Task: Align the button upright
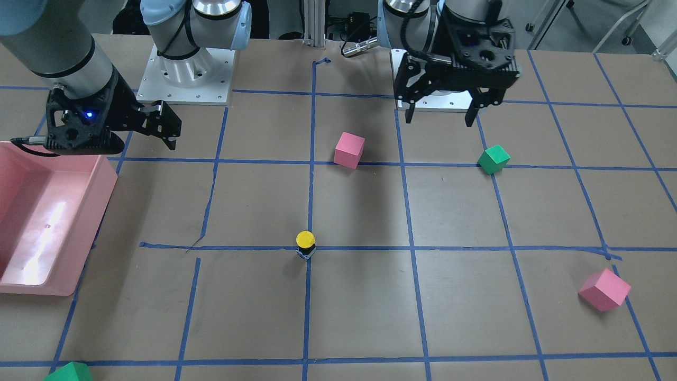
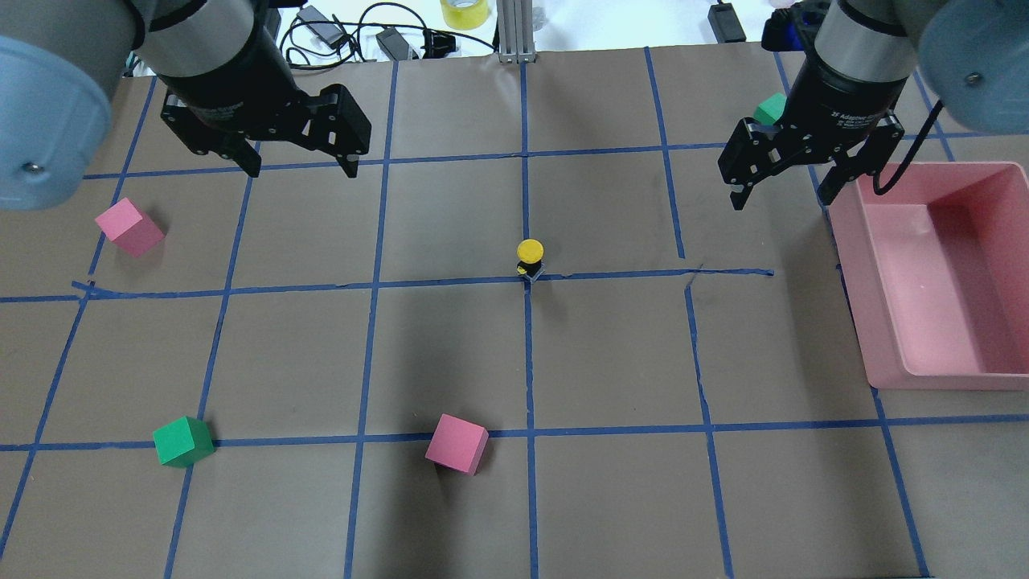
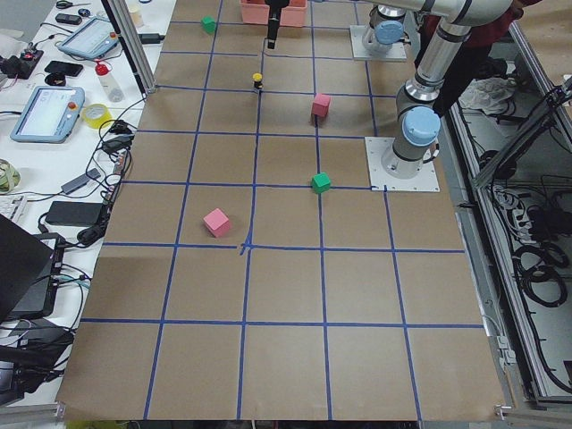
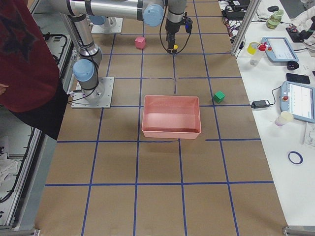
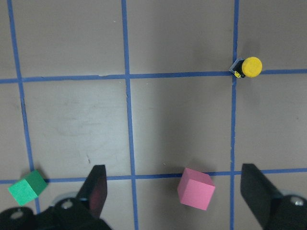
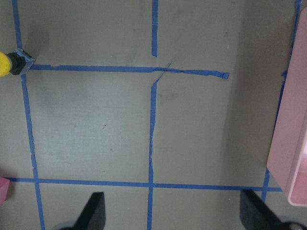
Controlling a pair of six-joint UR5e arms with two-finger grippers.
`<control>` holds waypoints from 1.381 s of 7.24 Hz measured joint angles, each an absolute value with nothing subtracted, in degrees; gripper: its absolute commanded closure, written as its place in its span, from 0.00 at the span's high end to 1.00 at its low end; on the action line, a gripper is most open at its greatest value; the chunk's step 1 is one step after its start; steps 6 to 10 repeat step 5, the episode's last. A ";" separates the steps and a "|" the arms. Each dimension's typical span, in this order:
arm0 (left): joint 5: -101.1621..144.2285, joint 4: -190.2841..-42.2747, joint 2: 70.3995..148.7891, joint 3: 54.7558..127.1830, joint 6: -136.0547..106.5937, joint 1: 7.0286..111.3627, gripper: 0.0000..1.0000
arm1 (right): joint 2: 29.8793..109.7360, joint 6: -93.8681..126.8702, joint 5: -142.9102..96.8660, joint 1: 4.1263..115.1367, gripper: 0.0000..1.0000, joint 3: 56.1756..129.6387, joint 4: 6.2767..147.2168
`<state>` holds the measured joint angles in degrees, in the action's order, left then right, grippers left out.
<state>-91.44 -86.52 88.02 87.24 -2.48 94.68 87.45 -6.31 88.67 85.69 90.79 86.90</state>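
A small push button with a round yellow cap, black barrel and pale base (image 2: 530,257) stands at the middle of the brown paper-covered counter (image 2: 611,498). It sits right on a crossing of blue tape lines (image 2: 450,283). Its long axis points straight up, base on the counter and cap on top. From this you may judge it already upright, so any coming move is likely a check or a fine correction, not a tip-up.

The button lies between your two grippers and below both, well apart from each. From the left gripper (image 2: 302,170) it lies toward the robot's right. From the right gripper (image 2: 780,199) it lies toward the robot's left. In the overhead view neither gripper is clearly nearer. The left wrist view shows the whole button at upper right. The right wrist view catches only part of it at the far left edge, so the left arm has the better sight of it.

Both arms hang high over the counter with their wrists turned down. Both grippers are released, with jaws spread wide and nothing between them. The right gripper hovers just beside a corner of the pink plastic tray (image 2: 949,167). A pink cube (image 2: 457,442) and a green cube (image 2: 183,441) lie well apart from the button.
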 measured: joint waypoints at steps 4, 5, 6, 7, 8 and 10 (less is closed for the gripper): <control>-91.28 -84.86 87.91 87.73 -1.71 92.26 1.00 | 87.34 -5.71 88.76 85.65 1.00 90.74 86.85; -91.25 -84.81 87.92 87.98 -1.47 92.23 1.00 | 87.18 -5.46 89.12 85.58 1.00 90.73 86.56; -91.25 -84.81 87.92 87.98 -1.47 92.23 1.00 | 87.18 -5.46 89.12 85.58 1.00 90.73 86.56; -91.25 -84.81 87.92 87.98 -1.47 92.23 1.00 | 87.18 -5.46 89.12 85.58 1.00 90.73 86.56; -91.25 -84.81 87.92 87.98 -1.47 92.23 1.00 | 87.18 -5.46 89.12 85.58 1.00 90.73 86.56; -91.25 -84.81 87.92 87.98 -1.47 92.23 1.00 | 87.18 -5.46 89.12 85.58 1.00 90.73 86.56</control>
